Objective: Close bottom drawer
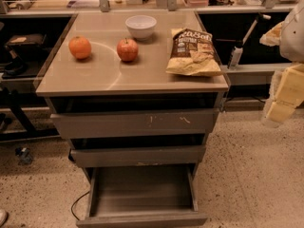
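Camera view gives me the bottom drawer (142, 194) at the foot of the cabinet, pulled well out toward me. Its shallow tray lies open and, as far as I can see, has nothing in it. Its front panel (142, 219) runs along the lower edge of the frame, flat and without a handle.

I judge the drawer stiff and fairly light, riding on slides, so it calls for a straight push rather than a grasp. I would set the hand (285, 96) against the middle of that front and press inward, square to the cabinet. A push near one corner could skew the tray and jam it. The smooth face may let the contact slip, so a centred push seems safest.

Above it, the middle drawer (137, 156) and the top drawer (135, 123), the one with white scratch marks, both stand slightly out. On the table (95, 75) sit an orange (80, 47), an apple (127, 50) near it, a white bowl (140, 26) behind the apple and a chip bag (192, 52) toward the right edge. A dark cable (76, 205) loops on the floor just beside the drawer's left wall; I cannot tell whether it touches.

The hand hangs at the right edge of the frame, well apart from the bottom drawer and higher than it. It is fully open, and has hold of nothing.
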